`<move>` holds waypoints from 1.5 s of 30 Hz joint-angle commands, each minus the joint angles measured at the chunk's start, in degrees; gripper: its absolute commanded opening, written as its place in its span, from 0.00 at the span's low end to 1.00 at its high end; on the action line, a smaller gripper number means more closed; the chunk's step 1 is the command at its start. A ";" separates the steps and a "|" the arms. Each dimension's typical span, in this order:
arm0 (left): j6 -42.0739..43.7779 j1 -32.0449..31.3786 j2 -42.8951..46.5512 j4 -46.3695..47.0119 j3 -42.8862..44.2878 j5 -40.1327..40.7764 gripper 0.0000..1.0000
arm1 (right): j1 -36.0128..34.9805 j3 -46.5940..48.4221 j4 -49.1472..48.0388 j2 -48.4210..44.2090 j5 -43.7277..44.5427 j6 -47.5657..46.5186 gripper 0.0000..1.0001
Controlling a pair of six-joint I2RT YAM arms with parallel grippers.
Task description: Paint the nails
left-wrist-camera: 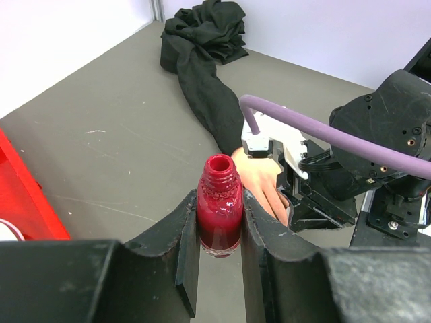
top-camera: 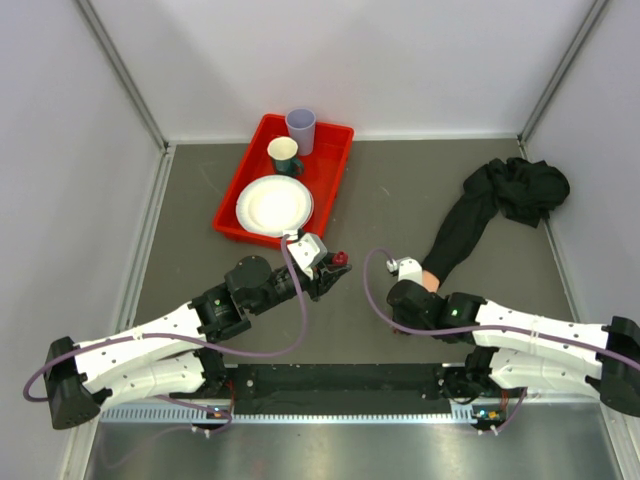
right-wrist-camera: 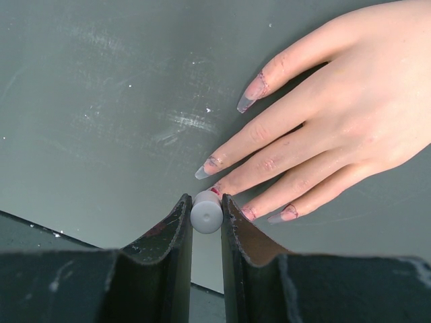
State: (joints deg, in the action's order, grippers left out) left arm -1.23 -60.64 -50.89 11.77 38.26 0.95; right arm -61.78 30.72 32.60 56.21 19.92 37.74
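Skin-toned plastic shows only as a sliver in the top view, since the right wrist covers most of the mannequin hand [right-wrist-camera: 357, 114]. The hand lies palm down on the grey, scuffed desk [top-camera: 400, 200], right of centre. Its black sleeve [top-camera: 470, 225] trails to a crumpled heap at the far right.

From the right wrist view the hand is cut off at the frame edge. The nails [right-wrist-camera: 246, 101] are long, tapered and translucent grey, with reddish smears at some bases.

The right fingers [right-wrist-camera: 176, 229] are narrow, clamping a pale round cap [right-wrist-camera: 206, 214] just beside the fingertips of the hand. Whatever sits below the cap is hidden.

The left fingers [left-wrist-camera: 188, 229] grip a small glass polish bottle [left-wrist-camera: 219, 215], which is upright and uncapped. It holds dark red polish, and the neck is smeared.

A red plastic tray [top-camera: 335, 165] sits at the back, left of centre. In it are a white plate [top-camera: 274, 205] at the near end, a green cup [top-camera: 284, 155] and a lilac cup [top-camera: 301, 128]. What the cups hold cannot be made out.
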 commanded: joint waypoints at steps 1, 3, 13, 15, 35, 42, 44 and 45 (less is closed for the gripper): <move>0.80 -0.18 0.44 0.98 2.17 -0.25 0.00 | -0.71 0.13 -0.34 -1.88 2.05 0.67 0.00; 0.80 -0.18 0.53 0.97 2.08 -0.25 0.00 | -0.80 0.22 -0.26 -2.24 2.14 0.85 0.00; 0.80 -0.18 0.44 0.89 2.08 -0.25 0.00 | -0.71 0.39 0.01 -1.71 2.75 1.11 0.00; 0.80 -0.18 0.45 0.89 2.08 -0.25 0.00 | -0.71 0.31 0.01 -1.80 3.10 1.37 0.00; 0.88 -0.18 0.62 0.89 1.99 -0.34 0.00 | -0.71 0.48 1.06 -2.86 4.51 2.16 0.00; 0.80 -0.18 0.71 0.71 2.08 -0.42 0.00 | -0.71 0.39 0.89 -3.12 4.78 2.17 0.00; 0.80 -0.18 0.80 0.80 1.99 -0.34 0.00 | -0.71 0.31 0.71 -3.12 4.60 2.08 0.00; 0.88 -0.27 0.80 0.71 2.08 -0.34 0.00 | -0.71 0.31 0.54 -3.03 4.34 1.99 0.00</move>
State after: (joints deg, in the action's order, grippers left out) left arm -1.23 -60.64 -50.89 11.40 38.26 0.93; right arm -61.78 30.72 34.00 54.11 22.92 39.22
